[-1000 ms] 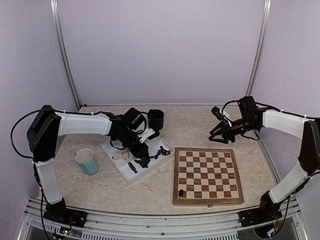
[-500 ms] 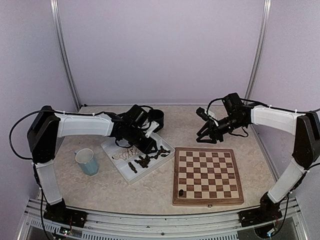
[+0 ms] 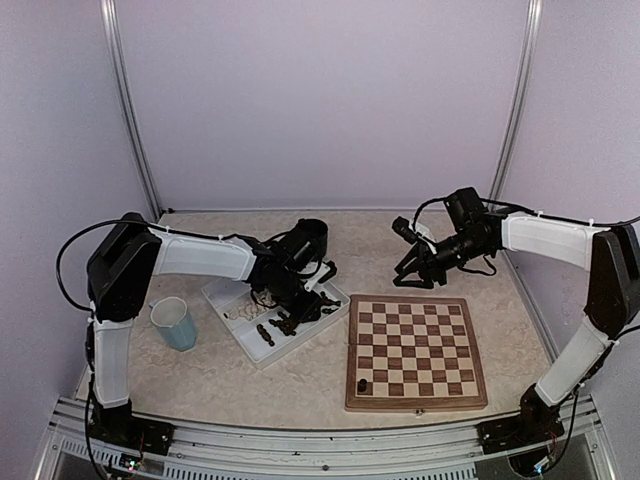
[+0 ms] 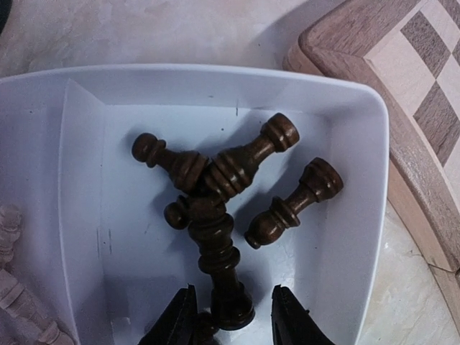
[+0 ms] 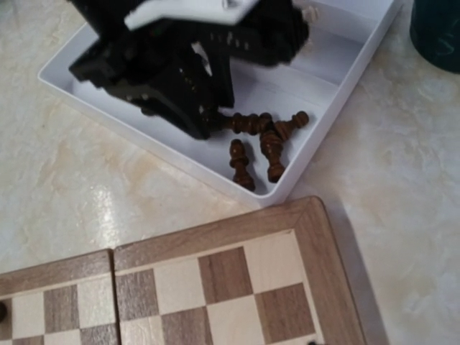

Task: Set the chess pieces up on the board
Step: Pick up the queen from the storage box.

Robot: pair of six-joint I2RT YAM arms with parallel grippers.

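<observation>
Two arms reach in from the lower corners of the overhead frame, across a marbled table [image 3: 300,390]. The left arm is stretched toward the centre with its wrist bent down, so that the left gripper [image 3: 298,305] is lowered into a white tray [image 3: 255,358]. The right arm is curved in from the right edge. The right gripper [image 3: 410,275] is held off the table just above the upper edge of the board [image 3: 415,350], tilted downward, its jaws spread with nothing between them.

The board lies at lower centre right, with one dark piece [image 3: 362,384] standing at its lower left corner. A pale blue cup [image 3: 175,322] is seen left of the tray and a dark cup [image 3: 312,238] above it.

In the left wrist view are the dark chess pieces [image 4: 241,162] made out as a tangle lying in the tray's right compartment. The left jaws are parted either side of the base of one fallen piece [image 4: 215,244]. Pale pieces [image 4: 14,302] are glimpsed past the divider. In the right wrist view part of that heap is hidden by the left gripper.
</observation>
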